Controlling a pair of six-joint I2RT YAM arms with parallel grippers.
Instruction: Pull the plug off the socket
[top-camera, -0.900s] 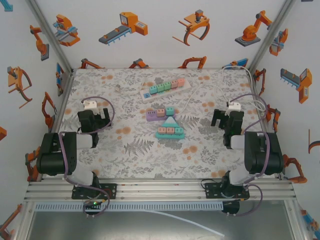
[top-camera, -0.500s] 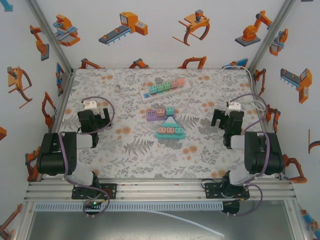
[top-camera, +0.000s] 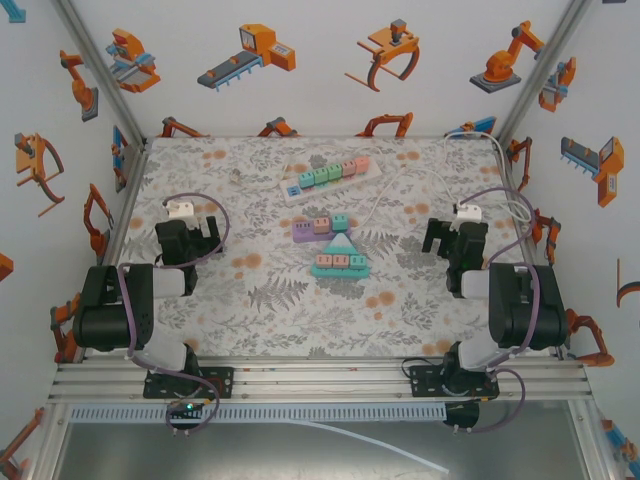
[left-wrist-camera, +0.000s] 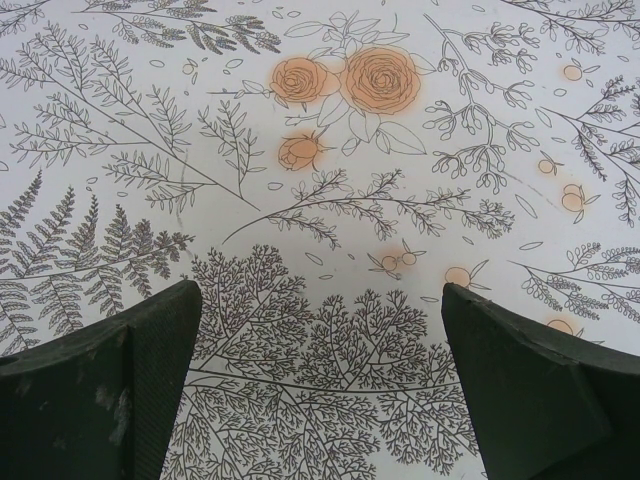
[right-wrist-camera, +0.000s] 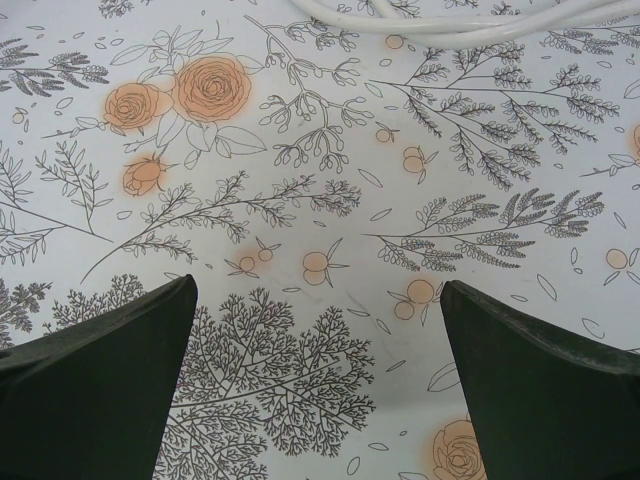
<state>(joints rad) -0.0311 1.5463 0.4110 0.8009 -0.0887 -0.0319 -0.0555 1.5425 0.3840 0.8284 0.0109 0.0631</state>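
Our left claw (top-camera: 188, 230) hangs wide open over the table (top-camera: 260, 320), holding nothing. The socket strip (top-camera: 333, 177) lies far centre, its plug too small to single out. Our right claw (top-camera: 455, 236) gapes wide too, empty. We judge the approach not yet begun: next, reach and pinch the plug.

White strip (top-camera: 377, 173) lies flat on the far middle of the table (top-camera: 260, 300), set diagonal with its right end farther back. A row of coloured blocky plugs (top-camera: 325, 174) sits on top, all seated upright: teal and green toward the left, salmon at the right end. A small blue spot marks the left end. White cable (top-camera: 372, 205) passes clear of the right end; one run curves toward the table's middle, another loops to the far right corner. Which block, if any, carries the cable can't be told.
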